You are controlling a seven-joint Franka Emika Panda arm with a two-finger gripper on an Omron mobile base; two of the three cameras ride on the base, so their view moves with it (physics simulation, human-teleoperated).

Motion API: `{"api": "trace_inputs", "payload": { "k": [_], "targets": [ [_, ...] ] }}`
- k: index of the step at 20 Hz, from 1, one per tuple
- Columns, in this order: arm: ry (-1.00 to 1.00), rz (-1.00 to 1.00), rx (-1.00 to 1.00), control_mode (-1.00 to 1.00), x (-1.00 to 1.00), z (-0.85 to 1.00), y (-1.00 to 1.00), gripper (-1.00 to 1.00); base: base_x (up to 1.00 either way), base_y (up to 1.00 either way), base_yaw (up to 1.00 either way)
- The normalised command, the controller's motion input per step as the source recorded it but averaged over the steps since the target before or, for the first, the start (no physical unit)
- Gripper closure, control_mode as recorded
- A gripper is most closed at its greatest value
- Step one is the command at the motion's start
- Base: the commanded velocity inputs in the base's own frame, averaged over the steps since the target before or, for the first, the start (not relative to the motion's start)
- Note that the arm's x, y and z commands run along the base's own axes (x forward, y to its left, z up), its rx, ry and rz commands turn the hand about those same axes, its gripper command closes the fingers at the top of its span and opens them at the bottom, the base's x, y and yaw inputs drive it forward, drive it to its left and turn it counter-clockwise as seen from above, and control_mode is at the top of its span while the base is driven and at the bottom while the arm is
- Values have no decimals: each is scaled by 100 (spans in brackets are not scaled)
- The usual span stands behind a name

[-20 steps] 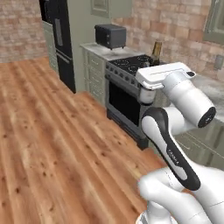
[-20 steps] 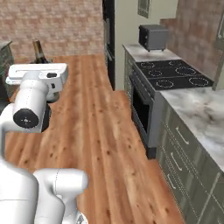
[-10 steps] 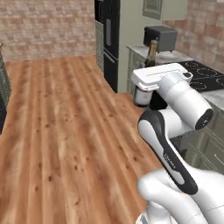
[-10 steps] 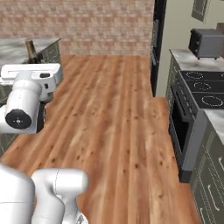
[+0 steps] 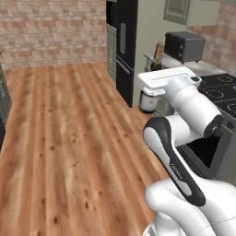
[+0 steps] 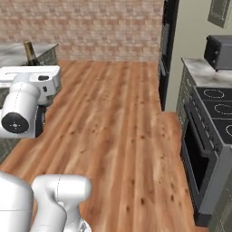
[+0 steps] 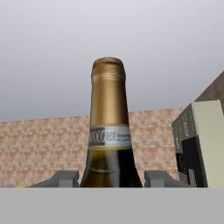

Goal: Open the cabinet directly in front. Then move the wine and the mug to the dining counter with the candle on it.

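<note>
Wood plank floor (image 5: 69, 138): open, warm brown. Brick wall (image 6: 90, 27): far end of the room. Black refrigerator (image 5: 125, 46): tall, against the side wall. Toaster oven (image 5: 184, 46): dark, on the marble bench (image 6: 199, 72) at its back edge. Black stove (image 6: 213, 131): beside that bench, burners on top.

Left base view: from behind the arm, to its left, looking forward and down over the wood floor (image 5: 69, 138) toward the brick wall (image 5: 55, 30), the black fridge (image 5: 125, 41) to the right; right base view: from behind, to the right, same floor, wall and fridge, with the stove (image 6: 213, 131) along its right edge; both share the toaster oven (image 6: 219, 52); hand view: very near, facing along the tool at the wine (image 7: 108, 140) neck, brick wall far behind.
</note>
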Motion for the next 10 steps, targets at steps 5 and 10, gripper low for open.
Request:
{"api": "trace_inputs", "payload": {
  "k": [5,10],
  "targets": [
    [0,0,0,100,0,0,0,100,100,45,0],
    [0,0,0,100,0,0,0,100,100,56,0]
  ]
}}
